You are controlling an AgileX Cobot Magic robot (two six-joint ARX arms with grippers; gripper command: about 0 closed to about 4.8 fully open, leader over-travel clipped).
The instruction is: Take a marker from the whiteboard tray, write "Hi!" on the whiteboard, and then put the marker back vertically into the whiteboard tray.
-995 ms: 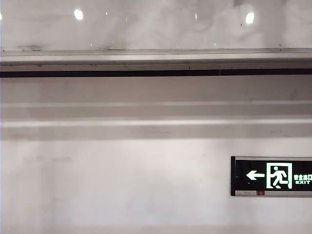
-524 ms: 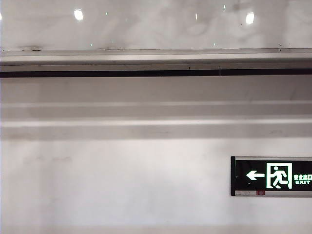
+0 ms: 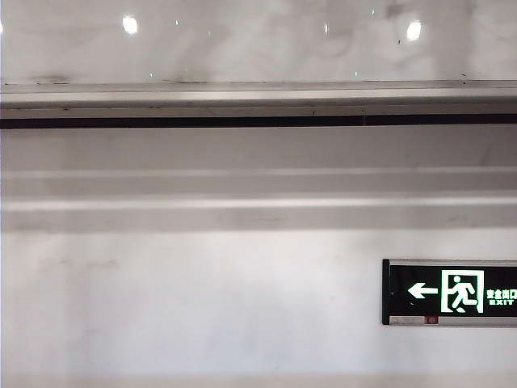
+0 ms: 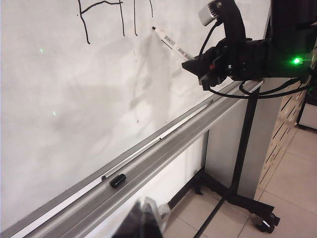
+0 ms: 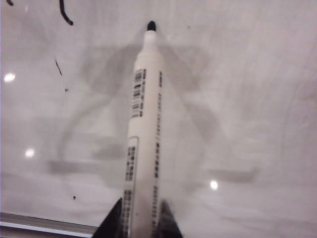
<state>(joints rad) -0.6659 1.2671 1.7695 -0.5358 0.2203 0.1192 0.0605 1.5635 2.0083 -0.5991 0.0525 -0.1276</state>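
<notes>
Grey metal forms the whiteboard tray point(image 4: 163, 148), a long ledge under the whiteboard point(image 4: 64, 109); one small black cap point(image 4: 117, 180) lies in its channel, and nothing else shows in it. In the exterior view the tray point(image 3: 258, 99) runs the whole width beneath the glossy board point(image 3: 242, 40), with a green exit sign point(image 3: 450, 292) on the wall below. The right gripper point(image 4: 198, 67) has its jaws clenched on the marker point(image 5: 143, 134), whose black tip meets the board beside black handwritten strokes point(image 4: 101, 15). The left gripper point(image 4: 141, 220) sits higher than the tray; whether its jaws are released or clenched I cannot tell.
</notes>
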